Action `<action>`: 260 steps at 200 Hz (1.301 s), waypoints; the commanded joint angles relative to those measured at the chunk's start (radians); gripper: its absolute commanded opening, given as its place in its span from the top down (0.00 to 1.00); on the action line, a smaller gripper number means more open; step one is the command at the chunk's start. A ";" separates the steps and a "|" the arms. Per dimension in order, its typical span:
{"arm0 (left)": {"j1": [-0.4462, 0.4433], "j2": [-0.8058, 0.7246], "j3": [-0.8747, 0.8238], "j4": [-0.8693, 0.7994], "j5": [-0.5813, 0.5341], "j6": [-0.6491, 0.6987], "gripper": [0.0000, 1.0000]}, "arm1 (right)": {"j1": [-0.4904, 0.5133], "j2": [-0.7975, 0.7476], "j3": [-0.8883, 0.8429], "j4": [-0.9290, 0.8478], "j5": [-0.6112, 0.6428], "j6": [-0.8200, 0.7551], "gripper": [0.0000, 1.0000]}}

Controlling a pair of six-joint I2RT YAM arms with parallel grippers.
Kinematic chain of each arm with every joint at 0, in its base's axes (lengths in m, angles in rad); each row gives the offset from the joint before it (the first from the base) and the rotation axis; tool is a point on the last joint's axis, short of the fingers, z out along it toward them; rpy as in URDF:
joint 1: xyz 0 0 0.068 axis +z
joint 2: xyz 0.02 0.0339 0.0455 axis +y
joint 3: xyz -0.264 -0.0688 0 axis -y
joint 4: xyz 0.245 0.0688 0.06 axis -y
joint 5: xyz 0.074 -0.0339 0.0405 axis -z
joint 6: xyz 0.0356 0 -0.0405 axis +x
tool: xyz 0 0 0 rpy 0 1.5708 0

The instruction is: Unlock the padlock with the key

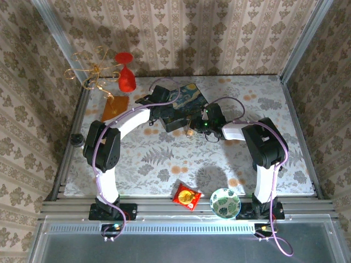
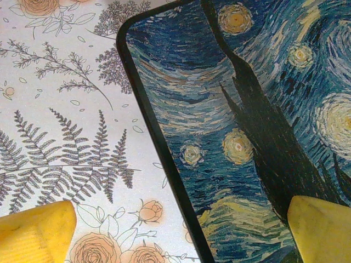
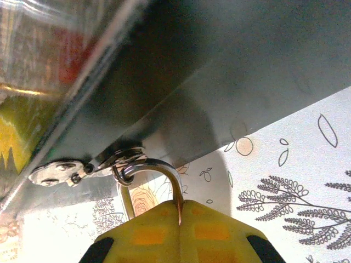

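The dark blue painted box (image 1: 181, 104) stands at the table's middle back. Its swirled lid (image 2: 247, 126) lies under my left gripper (image 2: 181, 235), which is open, one yellow fingertip (image 2: 35, 233) over the cloth and the other over the lid. My right gripper (image 3: 181, 219) sits at the box's front and is shut on the padlock's silvery shackle (image 3: 159, 163). The shackle hooks through the box's metal hasp (image 3: 60, 172). The padlock's brass body (image 1: 190, 131) is hidden behind my yellow fingers in the right wrist view. The key is out of view.
A red goblet (image 1: 126, 76), a gold wire ornament (image 1: 93, 68) and an orange sheet (image 1: 115, 107) stand at the back left. A red snack packet (image 1: 186, 196) and a green patterned bowl (image 1: 225, 203) lie at the near edge. Papered walls close three sides.
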 commanded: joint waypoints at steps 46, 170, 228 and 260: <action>-0.002 -0.009 -0.051 -0.117 -0.014 0.012 0.00 | -0.012 -0.015 -0.002 0.053 0.061 0.151 1.00; 0.007 -0.021 -0.064 -0.109 0.005 -0.002 0.00 | -0.015 -0.025 -0.024 0.060 0.112 0.235 1.00; 0.019 -0.021 -0.068 -0.101 0.025 -0.010 0.00 | -0.022 -0.018 -0.037 0.103 0.114 0.300 1.00; 0.027 -0.021 -0.071 -0.099 0.038 -0.016 0.00 | -0.029 -0.017 -0.050 0.126 0.117 0.324 1.00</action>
